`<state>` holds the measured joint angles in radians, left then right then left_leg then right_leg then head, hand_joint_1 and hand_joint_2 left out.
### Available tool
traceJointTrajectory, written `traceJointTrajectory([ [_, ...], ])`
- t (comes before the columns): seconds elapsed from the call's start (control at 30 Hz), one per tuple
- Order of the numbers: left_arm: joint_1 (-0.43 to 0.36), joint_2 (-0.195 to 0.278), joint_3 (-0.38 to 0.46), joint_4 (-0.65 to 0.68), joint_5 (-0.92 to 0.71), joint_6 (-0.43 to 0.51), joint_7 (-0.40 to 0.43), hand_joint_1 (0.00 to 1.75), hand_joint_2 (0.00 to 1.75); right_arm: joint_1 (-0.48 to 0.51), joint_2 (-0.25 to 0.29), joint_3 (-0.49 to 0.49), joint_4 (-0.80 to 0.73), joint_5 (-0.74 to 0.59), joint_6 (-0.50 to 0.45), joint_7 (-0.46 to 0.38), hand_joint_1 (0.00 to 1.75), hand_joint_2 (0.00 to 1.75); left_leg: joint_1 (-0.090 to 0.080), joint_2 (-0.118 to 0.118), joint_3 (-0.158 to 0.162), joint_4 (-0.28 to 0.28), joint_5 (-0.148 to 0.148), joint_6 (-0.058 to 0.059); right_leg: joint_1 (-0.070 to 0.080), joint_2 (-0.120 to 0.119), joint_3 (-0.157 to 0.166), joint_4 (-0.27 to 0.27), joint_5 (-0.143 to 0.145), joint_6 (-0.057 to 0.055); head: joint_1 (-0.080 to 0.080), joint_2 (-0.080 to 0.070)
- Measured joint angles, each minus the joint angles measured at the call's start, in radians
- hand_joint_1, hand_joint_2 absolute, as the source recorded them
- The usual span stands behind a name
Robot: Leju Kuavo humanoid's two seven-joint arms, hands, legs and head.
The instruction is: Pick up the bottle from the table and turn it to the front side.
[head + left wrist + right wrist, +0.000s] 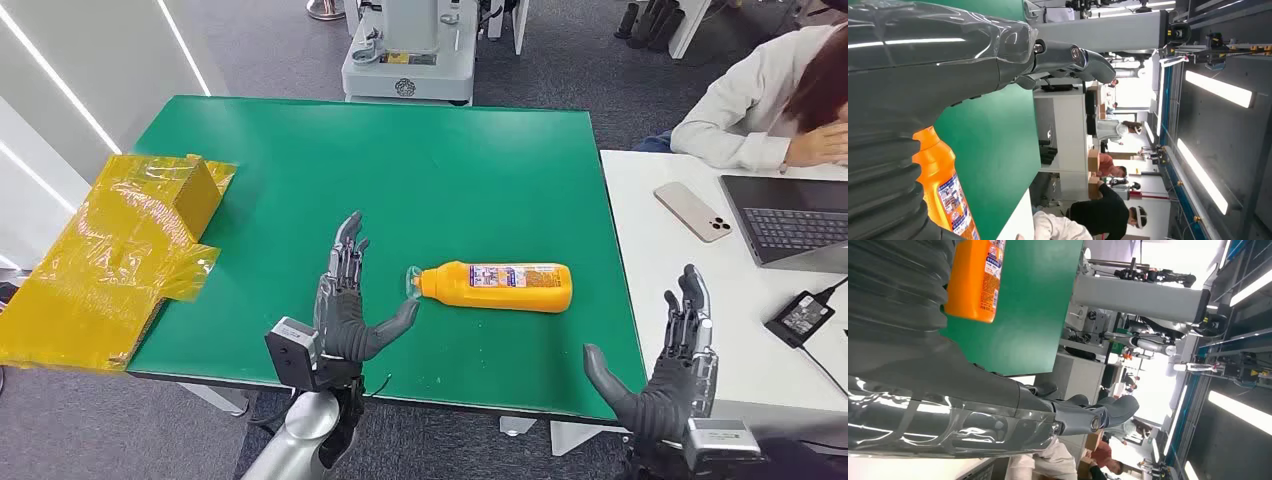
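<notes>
Lying on its side on the green counter (300, 160), the orange bottle (497, 286) shows a label too small to read. Left hand (345, 300) and right hand (675, 365) have fingers spread, holding nothing.

The setting is a robotics lab inside an open-plan office. Indicators: a green-topped test table (300, 140) on grey carpet, a white robot base unit (408, 60) behind it, a white desk (640, 215) carrying a laptop (790, 215) and smartphone (692, 211), a seated person (760, 110), ceiling strip lights (1218, 89), and further workers at distant desks.
</notes>
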<state>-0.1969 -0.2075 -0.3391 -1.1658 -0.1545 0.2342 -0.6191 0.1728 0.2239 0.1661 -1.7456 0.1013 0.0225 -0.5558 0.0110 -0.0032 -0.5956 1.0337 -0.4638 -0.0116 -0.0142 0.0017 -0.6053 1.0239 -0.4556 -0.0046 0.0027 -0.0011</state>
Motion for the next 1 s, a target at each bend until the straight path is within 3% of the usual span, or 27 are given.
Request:
traceJointTrajectory([
  [0.2,0.003,0.005,0.0,0.0,-0.006,0.01,0.006,0.0,1.75,0.0,-0.002,0.007,0.016,0.0,0.003,0.002,0.0,1.75,0.0,0.0,0.0,0.0,0.0,0.0,0.0,0.0,0.0,0.0,0.0,0.0,0.0,0.0],
  [0.47,0.011,0.005,0.0,-0.001,-0.026,0.013,0.014,0.0,1.75,-0.095,-0.024,0.022,0.11,0.162,-0.055,0.036,0.0,1.75,0.0,0.0,0.0,0.0,0.0,0.0,0.0,0.0,0.0,0.0,0.0,0.0,0.0,0.0],
  [0.7,0.011,0.007,-0.013,0.0,-0.01,-0.002,0.013,0.0,1.75,-0.298,-0.114,0.035,0.311,0.268,-0.177,0.12,0.0,1.75,0.0,0.001,0.001,0.0,0.001,0.0,0.0,0.001,0.001,0.0,0.001,0.0,0.0,0.0],
  [1.0,-0.028,0.008,-0.035,0.036,0.007,-0.015,0.011,0.0,1.75,-0.59,-0.169,0.097,0.694,0.344,-0.081,0.273,0.0,1.75,0.0,0.001,0.001,0.0,0.002,-0.001,0.0,0.001,0.0,0.001,0.002,0.0,0.0,0.0],
])
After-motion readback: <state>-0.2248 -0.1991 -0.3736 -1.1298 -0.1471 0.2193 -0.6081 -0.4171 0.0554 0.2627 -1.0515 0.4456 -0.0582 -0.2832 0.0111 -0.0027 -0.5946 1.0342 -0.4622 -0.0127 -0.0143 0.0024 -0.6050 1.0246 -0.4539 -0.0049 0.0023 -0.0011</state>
